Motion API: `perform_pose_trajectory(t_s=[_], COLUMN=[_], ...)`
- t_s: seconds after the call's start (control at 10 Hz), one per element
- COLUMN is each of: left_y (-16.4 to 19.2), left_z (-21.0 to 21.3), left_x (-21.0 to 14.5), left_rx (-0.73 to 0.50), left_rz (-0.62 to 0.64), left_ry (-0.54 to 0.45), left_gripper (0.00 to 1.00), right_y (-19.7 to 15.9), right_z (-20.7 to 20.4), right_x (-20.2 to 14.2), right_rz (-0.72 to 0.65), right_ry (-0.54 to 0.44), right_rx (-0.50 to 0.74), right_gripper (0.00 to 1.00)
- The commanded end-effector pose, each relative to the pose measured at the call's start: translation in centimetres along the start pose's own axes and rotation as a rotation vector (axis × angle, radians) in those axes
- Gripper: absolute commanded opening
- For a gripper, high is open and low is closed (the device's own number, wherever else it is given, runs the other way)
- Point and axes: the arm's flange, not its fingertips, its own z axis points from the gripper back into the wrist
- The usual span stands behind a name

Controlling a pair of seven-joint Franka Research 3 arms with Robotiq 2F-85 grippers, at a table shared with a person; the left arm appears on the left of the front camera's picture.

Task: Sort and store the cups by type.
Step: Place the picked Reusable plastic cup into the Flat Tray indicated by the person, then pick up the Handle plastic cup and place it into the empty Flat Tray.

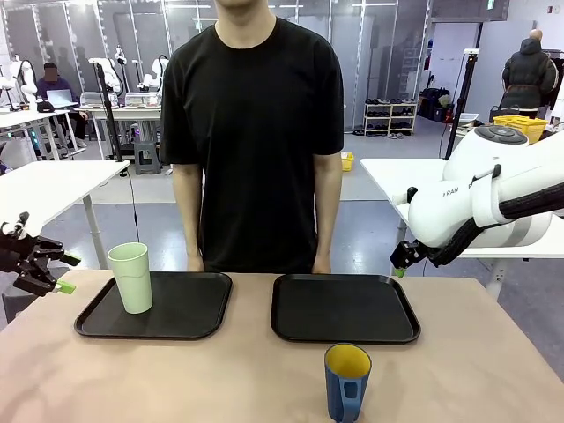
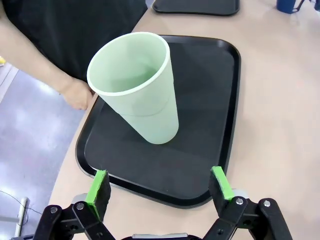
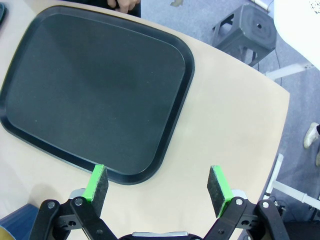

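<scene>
Two black trays side by side on the far half of the table (image 1: 264,379) (person (image 1: 256,132) stands right behind them, arms down, hands at the table's far edge)

Pale-green tumbler (image 1: 130,277) upright on the left tray (image 1: 189,308), in its left part, mouth up, not touched by anything

Dark-blue mug (image 1: 346,381) with yellow inside sits on the bare tabletop, near side, in front of the right tray (image 1: 344,308) and apart from it, upright, handle turned toward the camera

Left gripper (image 2: 160,182) jaws spread wide, nothing between them; in the front view it hangs off the table's left edge, apart from the tumbler. In the left wrist view the green pads (image 2: 98,187) sit over the tray's near rim, tumbler farther in past them, a person's hand (image 2: 77,95) by the tray's far edge

Right gripper (image 3: 158,182) also spread wide, holding nothing. The right wrist view looks down on the right tray's corner and bare tabletop beside it, one pad over the tray rim, the other over the table. In the front view this arm sits at the far right, above table level
</scene>
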Motion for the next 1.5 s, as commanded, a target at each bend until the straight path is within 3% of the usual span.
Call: perform_pose_trajectory(t_s=[0.0, 1.4], left_y=[0.48, 0.48], left_z=[0.20, 0.20], left_x=[-0.43, -0.43], left_rx=[-0.010, -0.010], left_rz=[-0.022, -0.022], left_ry=[-0.028, -0.028], left_gripper=[1.00, 1.00], right_y=[-0.30, -0.30], right_z=[0.04, 0.04], right_x=[0.01, 0.01], right_rz=[0.011, 0.011], right_ry=[-0.003, -0.003], right_rx=[0.003, 0.003], right_gripper=[1.00, 1.00])
